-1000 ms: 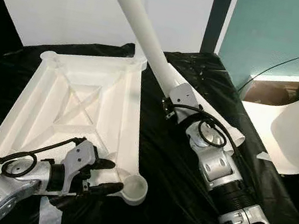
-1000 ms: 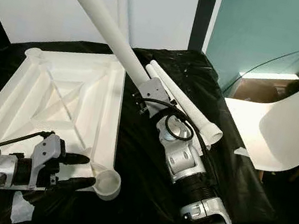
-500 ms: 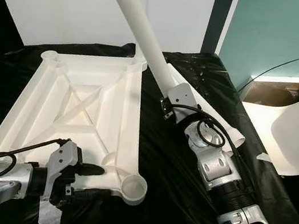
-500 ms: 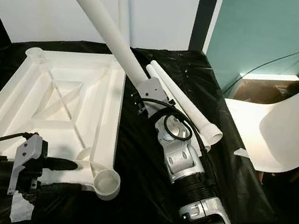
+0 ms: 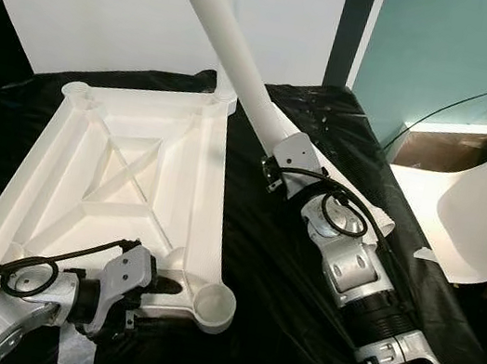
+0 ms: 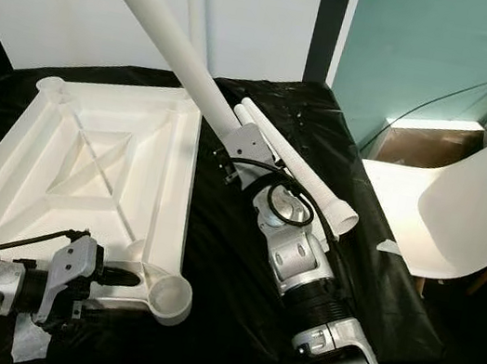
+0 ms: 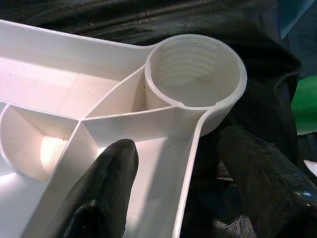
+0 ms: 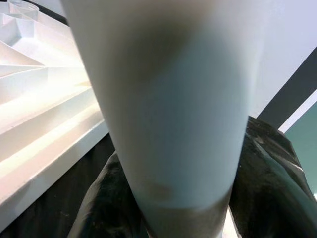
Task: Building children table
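Two fingers [image 7: 101,191] of left gripper [image 7: 173,193] straddling tabletop [image 5: 121,179] rim, right gripper [image 6: 231,147] clamping leg [image 6: 161,35]

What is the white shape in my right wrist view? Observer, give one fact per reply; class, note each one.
Observer: It is a table leg, held by the right tool and tilted up and away from the robot.
Operator: Where could it screw in?
Observer: The upturned tabletop has a threaded corner socket nearest the robot.
Operator: And the left tool?
Observer: The left tool straddles the tabletop's rim beside that socket, fingers open.
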Robot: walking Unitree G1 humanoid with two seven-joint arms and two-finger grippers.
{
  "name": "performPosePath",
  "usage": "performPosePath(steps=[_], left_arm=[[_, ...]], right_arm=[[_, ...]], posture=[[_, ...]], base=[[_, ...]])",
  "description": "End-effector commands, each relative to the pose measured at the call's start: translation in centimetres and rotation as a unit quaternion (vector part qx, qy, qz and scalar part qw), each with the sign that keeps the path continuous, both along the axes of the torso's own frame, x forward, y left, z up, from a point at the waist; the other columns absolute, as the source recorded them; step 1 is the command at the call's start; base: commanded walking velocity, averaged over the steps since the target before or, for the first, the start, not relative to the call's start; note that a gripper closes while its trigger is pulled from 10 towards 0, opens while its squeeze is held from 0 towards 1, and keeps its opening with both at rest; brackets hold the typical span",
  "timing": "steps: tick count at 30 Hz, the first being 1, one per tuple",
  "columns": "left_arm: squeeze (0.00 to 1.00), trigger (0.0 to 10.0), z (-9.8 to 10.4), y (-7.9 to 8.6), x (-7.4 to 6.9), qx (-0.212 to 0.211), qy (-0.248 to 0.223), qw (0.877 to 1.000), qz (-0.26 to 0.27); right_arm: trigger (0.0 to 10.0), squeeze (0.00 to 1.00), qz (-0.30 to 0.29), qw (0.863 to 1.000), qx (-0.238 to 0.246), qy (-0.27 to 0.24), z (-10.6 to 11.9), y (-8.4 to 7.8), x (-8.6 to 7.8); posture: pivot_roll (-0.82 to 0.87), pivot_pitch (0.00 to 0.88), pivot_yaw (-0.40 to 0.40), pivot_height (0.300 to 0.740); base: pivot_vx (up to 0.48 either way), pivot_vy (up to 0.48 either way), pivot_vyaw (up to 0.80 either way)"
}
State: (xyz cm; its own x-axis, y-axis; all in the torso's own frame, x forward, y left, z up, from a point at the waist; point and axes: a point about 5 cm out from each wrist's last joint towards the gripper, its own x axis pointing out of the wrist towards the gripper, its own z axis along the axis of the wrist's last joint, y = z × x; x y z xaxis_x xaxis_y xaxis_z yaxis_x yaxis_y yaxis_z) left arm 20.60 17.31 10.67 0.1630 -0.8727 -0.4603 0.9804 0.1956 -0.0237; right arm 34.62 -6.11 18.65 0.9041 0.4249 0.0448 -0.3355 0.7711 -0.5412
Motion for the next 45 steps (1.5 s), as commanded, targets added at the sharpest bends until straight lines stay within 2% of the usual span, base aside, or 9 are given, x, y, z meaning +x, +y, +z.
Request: performPosePath(steps=[1,2,3,4,7,8,10,11,45], left_arm=[[0.0,9.5,-1.0,0.4,-0.5,0.024,0.026,0.999,-0.022],[0.0,4.3,-1.2,-0.1,-0.2,0.015,0.02,1.0,-0.018],[0.0,4.3,-1.2,-0.1,-0.2,0.015,0.02,1.0,-0.018],[0.14,0.0,-1.1,-0.6,-0.1,0.003,0.016,1.0,-0.016],[0.11,0.0,-1.0,-2.1,1.0,-0.018,-0.023,1.0,0.01],[0.1,4.8,-1.1,-2.4,1.6,-0.019,-0.041,0.999,0.026],[0.1,4.8,-1.1,-2.6,2.0,-0.019,-0.053,0.998,0.037],[0.03,10.0,-1.1,-2.8,2.3,-0.019,-0.063,0.997,0.046],[0.0,10.0,-1.2,-4.6,9.4,0.023,-0.198,0.963,0.184]], right_arm=[[10.0,0.0,0.014,1.0,0.007,-0.011,0.7,0.4,-0.1],[10.0,0.0,0.033,0.999,0.017,-0.012,0.8,0.7,-0.4],[10.0,0.0,0.033,0.999,0.017,-0.012,0.8,0.7,-0.4],[10.0,0.0,0.044,0.999,0.02,-0.013,0.8,1.0,-0.7],[10.0,0.0,0.07,0.997,0.03,-0.016,0.9,1.6,-1.3],[10.0,0.0,0.073,0.997,0.032,-0.014,0.8,1.7,-1.4],[10.0,0.0,0.074,0.997,0.034,-0.013,0.8,1.7,-1.4],[10.0,0.0,0.075,0.997,0.034,-0.012,0.8,1.7,-1.4],[10.0,0.0,0.17,0.977,0.115,0.063,1.3,0.3,-4.6]], posture=[[0.08,0.0,0.038,0.74],[0.08,0.0,0.038,0.74],[0.08,0.0,0.038,0.74],[0.08,0.0,0.038,0.74],[0.08,0.0,0.039,0.74],[0.08,0.0,0.041,0.74],[0.08,0.0,0.041,0.74],[0.08,0.0,0.042,0.74],[0.04,0.0,0.074,0.74]], base=[[0.0,0.0,0.0],[0.0,0.0,0.0],[0.0,0.0,0.0],[0.0,0.0,0.0],[0.0,0.0,0.0],[0.0,0.0,0.0],[0.0,0.0,0.0],[0.0,0.0,0.0],[0.0,0.0,0.0]])
